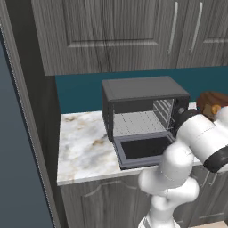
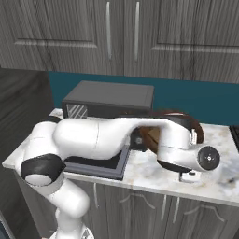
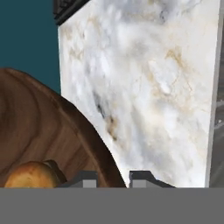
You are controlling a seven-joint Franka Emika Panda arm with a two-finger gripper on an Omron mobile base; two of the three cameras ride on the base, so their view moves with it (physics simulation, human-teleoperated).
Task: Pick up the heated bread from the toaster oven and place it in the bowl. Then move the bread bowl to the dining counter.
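On marble counter (image 1: 84, 147), bowl (image 3: 39, 127).

We see a matt dark grey toaster oven (image 1: 144, 116), metal by its look, its wire rack (image 1: 139, 123) a fine silvery grid and its drop-down door (image 1: 144, 150) paned in dark glass. The counter (image 3: 148, 87) beneath it is polished white-grey marble, veined brown and smooth. Our hand view brings up the bowl (image 3: 48, 131), dark brown wood with clear grain rings, and in it the bread (image 3: 30, 176), orange-brown and rough-crusted. The cabinets (image 1: 116, 31) above are grey woodgrain with slim silver handles (image 2: 108, 30). The wall (image 2: 196, 100) behind is flat, matt teal.
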